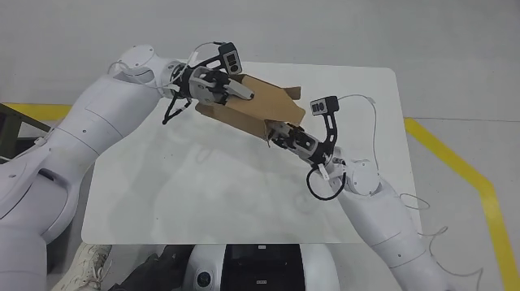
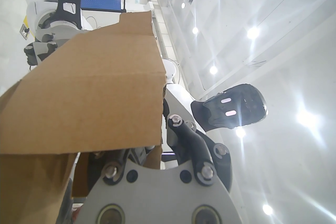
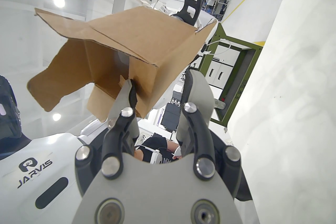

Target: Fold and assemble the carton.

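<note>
Right tool (image 3: 159,78) partly open, one finger (image 3: 125,96) touching carton (image 3: 147,38) corner.

The left arm (image 1: 122,108) reaches in over the far left corner of the tabletop (image 1: 162,201) with its elbow bent. The left gripper (image 1: 242,90) is clamped on the far end of the carton (image 1: 264,104). The right arm (image 1: 370,197) comes from the near right corner toward the middle. The right gripper (image 1: 279,132) has its jaws spread, one fingertip (image 3: 130,93) touching the carton's near corner and the other apart from it.

factory hall: high ceiling lights (image 2: 253,32)
</note>
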Available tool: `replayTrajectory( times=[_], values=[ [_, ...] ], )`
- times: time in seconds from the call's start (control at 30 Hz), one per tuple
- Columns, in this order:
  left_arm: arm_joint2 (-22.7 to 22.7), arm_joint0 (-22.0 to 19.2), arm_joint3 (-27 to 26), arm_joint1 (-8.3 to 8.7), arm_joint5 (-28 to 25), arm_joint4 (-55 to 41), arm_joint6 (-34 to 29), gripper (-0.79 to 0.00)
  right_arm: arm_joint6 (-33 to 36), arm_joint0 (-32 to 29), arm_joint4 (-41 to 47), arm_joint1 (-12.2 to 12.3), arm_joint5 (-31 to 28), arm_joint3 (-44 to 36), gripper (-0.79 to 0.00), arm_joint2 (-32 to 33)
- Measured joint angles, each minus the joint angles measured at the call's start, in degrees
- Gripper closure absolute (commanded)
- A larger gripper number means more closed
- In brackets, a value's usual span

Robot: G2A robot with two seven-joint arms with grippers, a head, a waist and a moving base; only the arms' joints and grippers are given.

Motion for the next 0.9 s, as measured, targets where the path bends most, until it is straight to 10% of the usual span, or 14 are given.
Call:
replayTrajectory(
  times=[0.47, 0.9],
  values=[
    [0.1, -0.4, 1.5, -0.07, -2.3, 3.7, 0.0, 0.0, -3.2, -1.1, -3.5, 0.2, 2.2, -1.8, -0.049, 1.1],
    [0.0, -0.4, 1.3, 0.08, -2.9, 4.7, 0.0, 0.0, -4.6, -1.1, -5.0, 0.0, 4.5, -2.2, 0.0, 0.8]
  ],
)
